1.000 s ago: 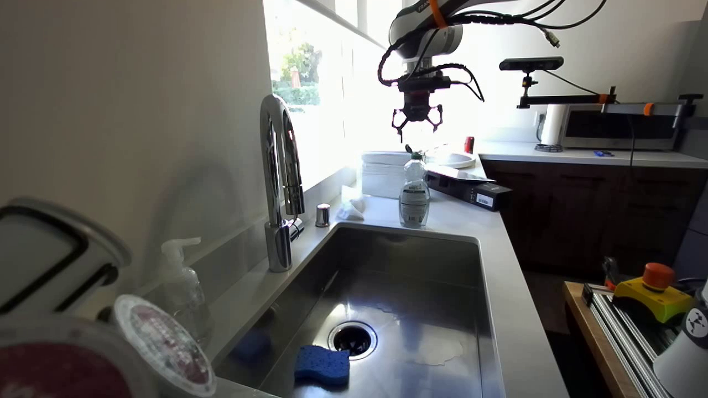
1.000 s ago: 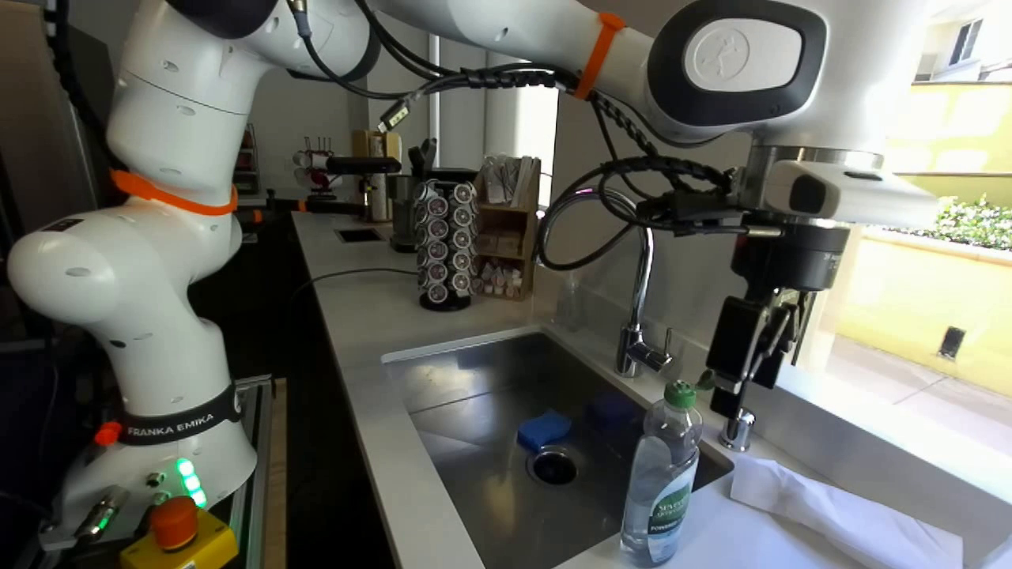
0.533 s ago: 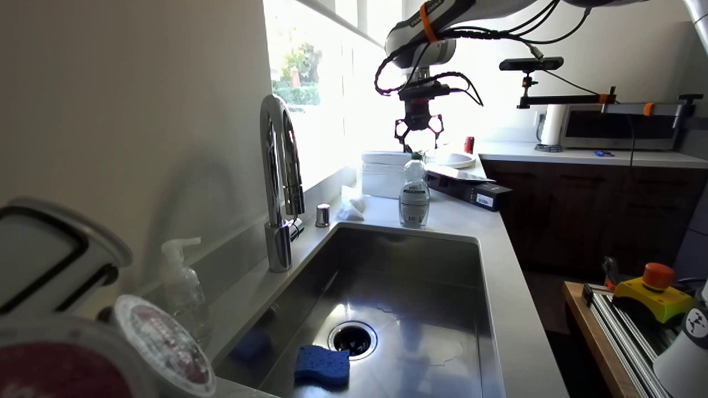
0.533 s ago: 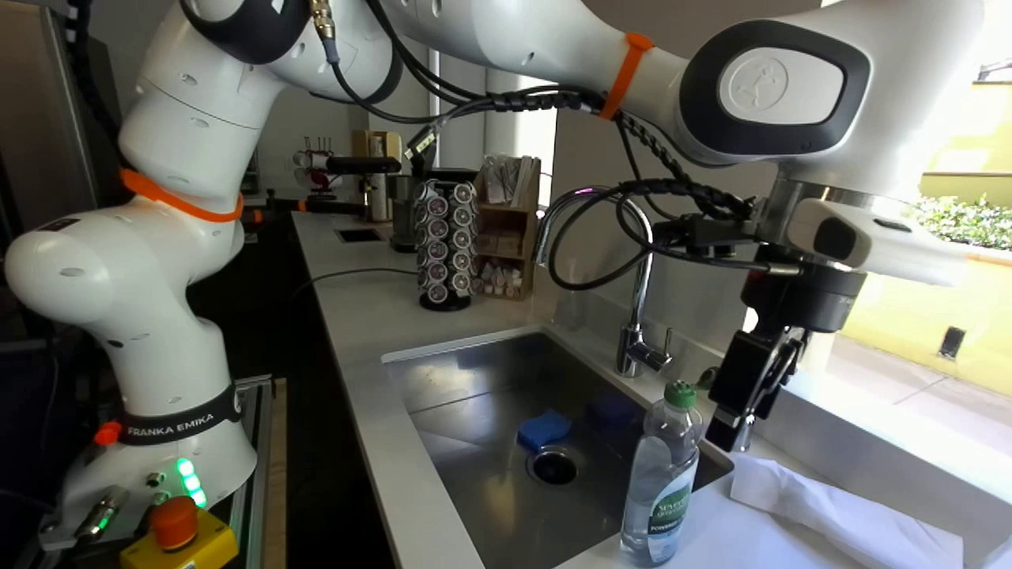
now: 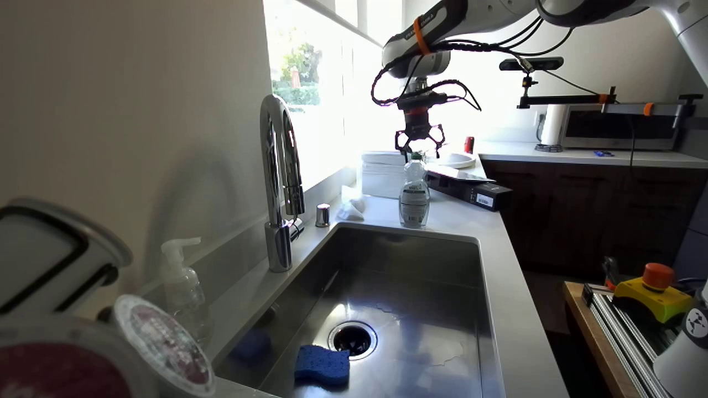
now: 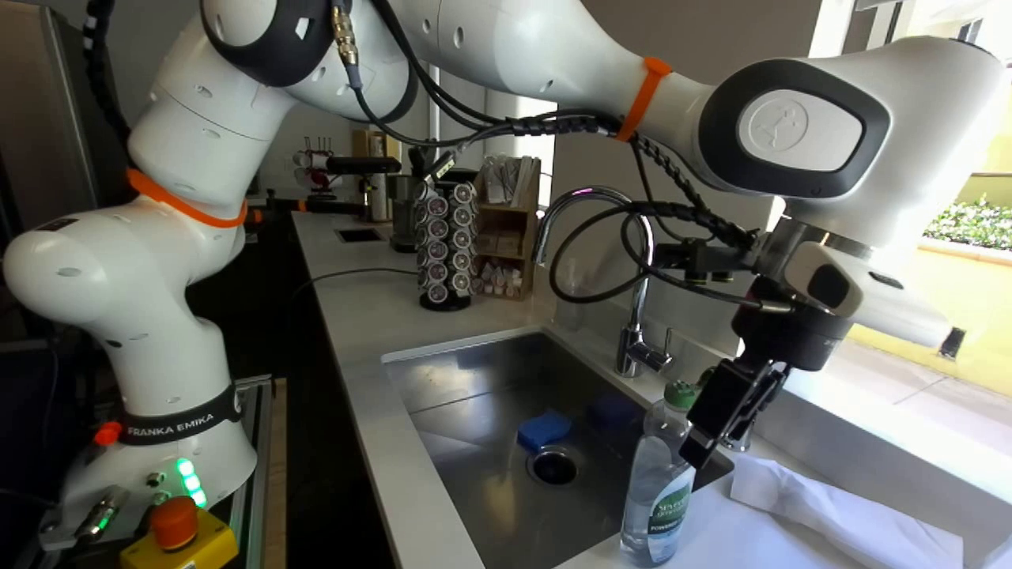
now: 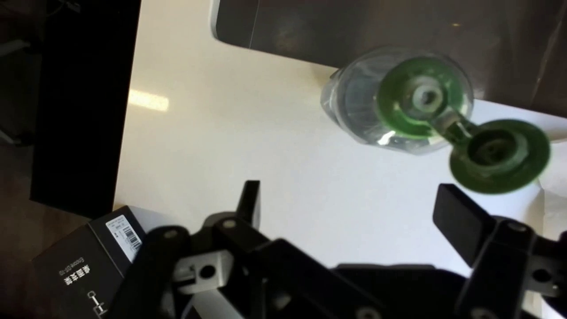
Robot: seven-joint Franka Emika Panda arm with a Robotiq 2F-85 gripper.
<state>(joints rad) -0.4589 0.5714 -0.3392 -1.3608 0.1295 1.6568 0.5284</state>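
The claw (image 7: 350, 192) hangs tilted, wide apart and empty, near the dish-soap bottle (image 6: 652, 490), whose green flip lid (image 7: 500, 155) is open. It stands upright on the counter (image 7: 199, 150) beside the sink (image 5: 415, 304), presumably handy for washing-up, like the blue sponge (image 5: 322, 365) inside.

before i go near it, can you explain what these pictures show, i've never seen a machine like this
This is a white Franka Emika Panda arm ending in a black Robotiq gripper. Two views look on from outside the robot; the wrist view looks down past the gripper's open jaws. Nothing is held: the gripper hangs near a clear dish soap bottle, upright on the counter, its green lid flipped open. A blue sponge lies in the steel sink beside the drain.
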